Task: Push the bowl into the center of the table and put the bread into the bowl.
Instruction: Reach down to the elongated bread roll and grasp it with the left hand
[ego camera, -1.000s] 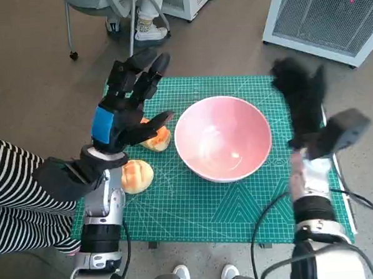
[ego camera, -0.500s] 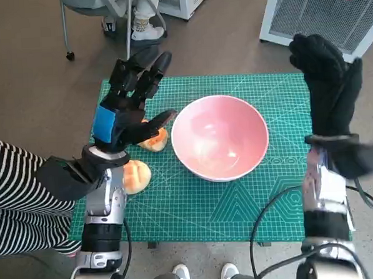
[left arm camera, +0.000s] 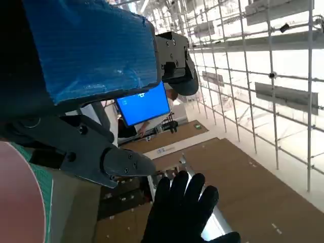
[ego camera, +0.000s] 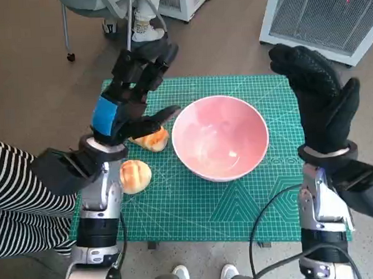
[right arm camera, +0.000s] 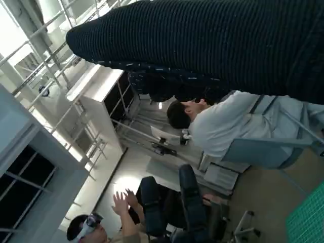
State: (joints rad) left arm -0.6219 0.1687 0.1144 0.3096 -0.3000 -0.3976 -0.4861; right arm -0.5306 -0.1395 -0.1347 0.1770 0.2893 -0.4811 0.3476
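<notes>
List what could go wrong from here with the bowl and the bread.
1. The left hand hovers spread above the bread roll lying close to the pink bowl; fingers coming down might knock the bowl's rim.
2. The second bread roll lies near the green mat's edge, so a clumsy grasp could push it off.
3. The right hand is raised and open beside the bowl; a hard push might slide the empty bowl into the bread.
</notes>
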